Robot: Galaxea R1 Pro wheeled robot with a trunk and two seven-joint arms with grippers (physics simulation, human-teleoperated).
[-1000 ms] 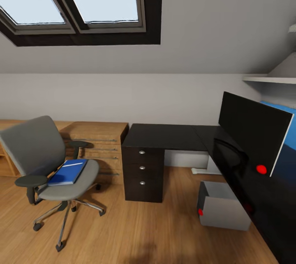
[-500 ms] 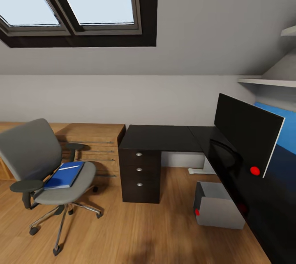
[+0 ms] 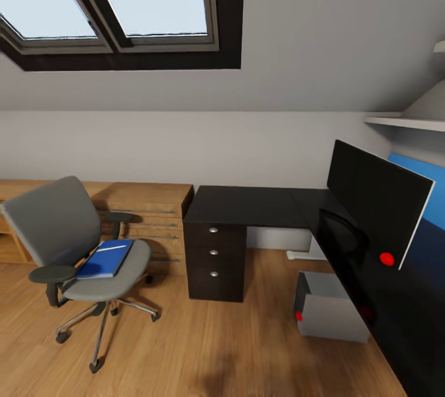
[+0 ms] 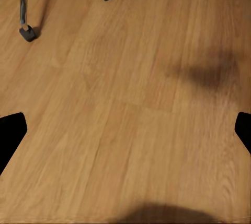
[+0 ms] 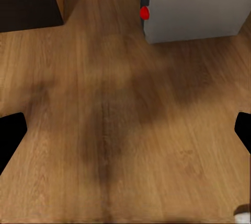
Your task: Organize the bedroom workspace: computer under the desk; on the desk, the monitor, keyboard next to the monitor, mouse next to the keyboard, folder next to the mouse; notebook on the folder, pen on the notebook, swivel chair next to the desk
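Observation:
The grey swivel chair [image 3: 68,242] stands on the floor left of the desk, with the blue folder [image 3: 106,259] lying on its seat. The black L-shaped desk [image 3: 247,205] fills the corner, and the monitor [image 3: 378,199] stands on its right wing. Under that wing sits the grey computer [image 3: 330,315], which also appears close by in the right wrist view [image 5: 193,4]. My left gripper [image 4: 125,132] hangs open over bare floor near the chair's castors [image 4: 27,32]. My right gripper [image 5: 125,132] is open and empty too. Keyboard, mouse, notebook and pen are out of view.
A low light-wood cabinet [image 3: 145,212] lines the wall behind the chair. The desk's dark three-drawer unit [image 3: 214,261] stands between chair and computer. A skylight [image 3: 123,2] is set in the sloped ceiling, and plank floor [image 3: 204,347] stretches in front of me.
The whole head view swayed slightly left and then back, so the camera moved. Chair, folder, desk, monitor and computer keep their places.

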